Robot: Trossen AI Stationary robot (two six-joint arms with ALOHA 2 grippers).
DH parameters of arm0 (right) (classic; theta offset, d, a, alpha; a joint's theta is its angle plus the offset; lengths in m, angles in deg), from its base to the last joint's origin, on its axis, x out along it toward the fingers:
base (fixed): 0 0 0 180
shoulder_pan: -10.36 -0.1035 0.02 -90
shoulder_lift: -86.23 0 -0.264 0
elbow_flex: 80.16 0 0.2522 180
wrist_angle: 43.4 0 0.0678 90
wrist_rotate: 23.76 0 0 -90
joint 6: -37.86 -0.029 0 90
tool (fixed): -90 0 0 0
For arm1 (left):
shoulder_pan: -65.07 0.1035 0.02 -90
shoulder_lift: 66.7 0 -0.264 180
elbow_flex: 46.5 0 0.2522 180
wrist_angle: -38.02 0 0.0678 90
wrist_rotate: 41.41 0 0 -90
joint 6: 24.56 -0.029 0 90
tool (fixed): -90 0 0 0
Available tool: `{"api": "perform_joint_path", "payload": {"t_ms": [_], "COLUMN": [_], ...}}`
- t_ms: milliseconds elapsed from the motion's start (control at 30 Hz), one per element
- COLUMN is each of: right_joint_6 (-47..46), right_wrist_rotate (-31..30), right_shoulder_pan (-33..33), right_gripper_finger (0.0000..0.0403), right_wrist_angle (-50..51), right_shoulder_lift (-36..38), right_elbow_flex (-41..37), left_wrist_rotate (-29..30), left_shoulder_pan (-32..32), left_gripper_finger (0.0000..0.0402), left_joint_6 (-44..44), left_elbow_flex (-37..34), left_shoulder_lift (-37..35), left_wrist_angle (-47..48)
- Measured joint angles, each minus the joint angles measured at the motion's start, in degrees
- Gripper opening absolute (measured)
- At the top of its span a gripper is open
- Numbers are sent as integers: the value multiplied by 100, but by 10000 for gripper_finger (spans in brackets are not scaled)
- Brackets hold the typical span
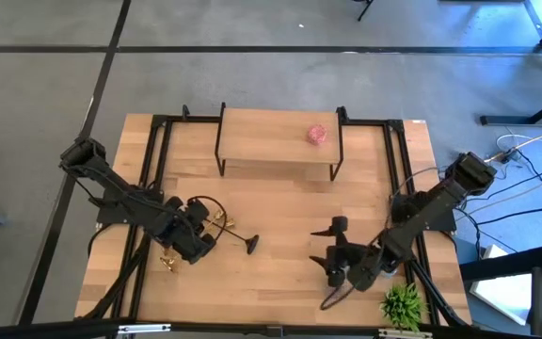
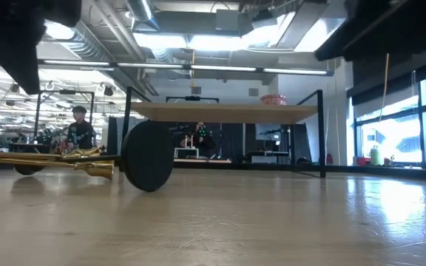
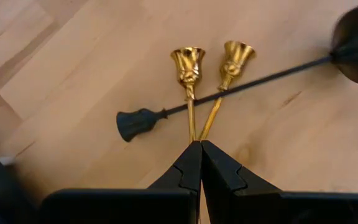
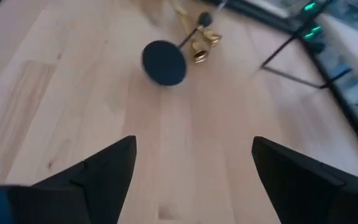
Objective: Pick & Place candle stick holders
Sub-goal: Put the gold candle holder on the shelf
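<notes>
Three candle stick holders lie flat on the table's left half. Two gold ones [image 3: 190,74] [image 3: 234,62] lie side by side, cups toward the table's middle. The black one [image 3: 241,81] lies slanted across their stems, its round base [image 1: 250,243] on edge on the wood. My left gripper [image 3: 201,144] is shut, pointing down over the gold stems; in the high view it [image 1: 196,243] stands between their cups and bases. My right gripper [image 4: 194,142] hangs open over bare wood at the right [image 1: 326,245], facing the black base [image 4: 165,62]. My left gripper's shut fingertips [image 3: 191,155] stand over the spot where the two gold stems [image 3: 192,127] run together. The fingers do not touch the stems. The stems lie on the table.
A low wooden shelf [image 1: 278,137] on black legs stands at the far middle with a pink thing [image 1: 318,134] on it. A small green plant [image 1: 403,303] sits at the near right corner. Black frame rails [image 1: 398,179] run along both sides. Bare wood lies between the arms.
</notes>
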Motion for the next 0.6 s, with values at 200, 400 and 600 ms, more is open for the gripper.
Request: {"api": "perform_joint_path", "payload": {"t_ms": [200,400,600], "right_joint_6": [-169,570,785], "right_wrist_rotate": [-210,83,123], "right_shoulder_pan": [-204,-206,-204], "right_gripper_finger": [322,322,322], "right_wrist_angle": [-1662,-3527,-3578], "right_shoulder_lift": [391,514,545], "right_elbow_flex": [-1092,-1925,-1936], "left_wrist_rotate": [-391,-930,-1342], "left_shoulder_pan": [216,318,318], "left_gripper_finger": [3,3,3], "left_joint_6": [0,350,411], "left_elbow_flex": [0,0,0], "left_shoulder_lift": [232,323,394], "left_wrist_angle": [-29,-106,-402]}}
